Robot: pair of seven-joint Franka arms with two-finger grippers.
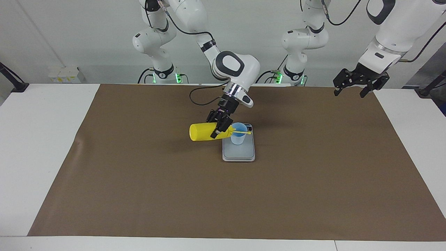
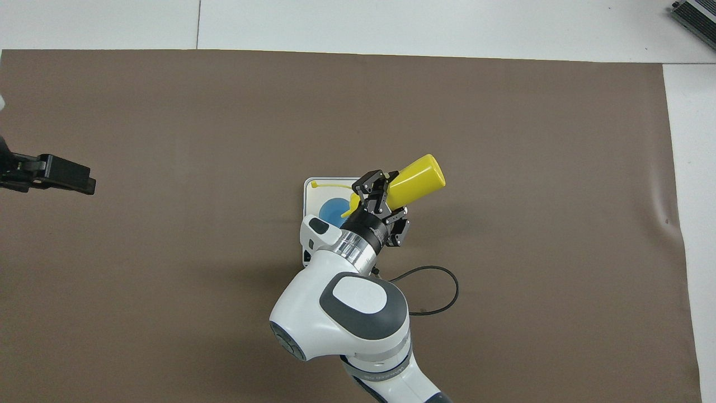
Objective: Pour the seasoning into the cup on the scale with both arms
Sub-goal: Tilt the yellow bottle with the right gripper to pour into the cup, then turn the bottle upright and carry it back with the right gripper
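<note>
Bright, even overhead light in both views, no dim areas. Soft, faint shadows on the matte brown table mat (image 1: pixel 139 181), e.g. under the tipped bright yellow plastic squeeze bottle (image 1: pixel 204 132) & near the flat silver-grey kitchen scale (image 1: pixel 239 152). No glare, no motion blur; focus sharp throughout, edges w/o obvious distortion.

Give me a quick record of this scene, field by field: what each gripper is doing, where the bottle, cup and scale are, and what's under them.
right gripper: shut on the yellow seasoning bottle, near its nozzle end
bottle pose: tipped on its side in the air, nozzle over the cup's mouth
cup: pale blue, upright on the scale
scale: flat on the brown mat, mid-table
cap strap: sticks out in the air beside the cup
left gripper: open, waiting over the mat's edge at the left arm's end
</note>
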